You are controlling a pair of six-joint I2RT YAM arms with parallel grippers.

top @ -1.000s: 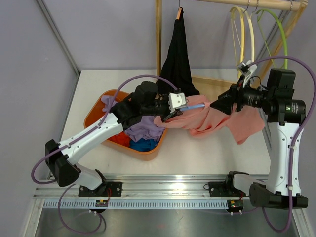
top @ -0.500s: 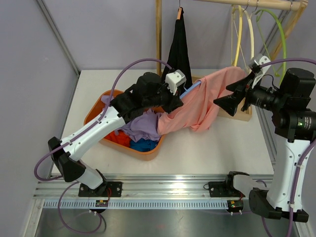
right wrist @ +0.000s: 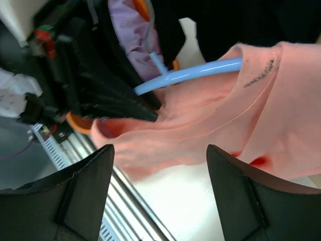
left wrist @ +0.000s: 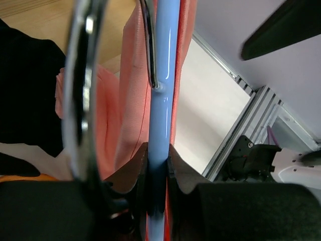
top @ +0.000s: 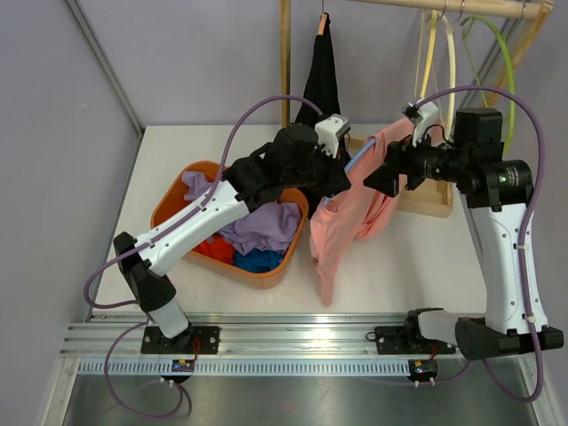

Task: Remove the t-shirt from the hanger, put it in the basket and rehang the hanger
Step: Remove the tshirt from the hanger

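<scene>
Left wrist view: our left gripper (left wrist: 158, 170) pinches the hanger (left wrist: 165, 75); our right gripper (right wrist: 159, 150) gapes empty; the t-shirt (top: 342, 222) hangs threaded on it, removal pending.

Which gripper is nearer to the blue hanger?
Left. The left gripper is shut on the blue hanger; the right gripper is open beside it, without touching.

This is a robotics lab cell, dressed as a laundry corner. Plain grey partition walls (top: 177, 62) close in a white table (top: 399, 275). An aluminium rail (top: 293, 327) carries the arm bases, with purple cables (top: 257, 115) looping free. Beyond the right fingers (right wrist: 85, 196) stands a wooden rack (top: 286, 62) with hangers (top: 452, 71). Below the left fingers (left wrist: 131, 175) sits an orange basket (top: 253, 275) of clothes.
</scene>
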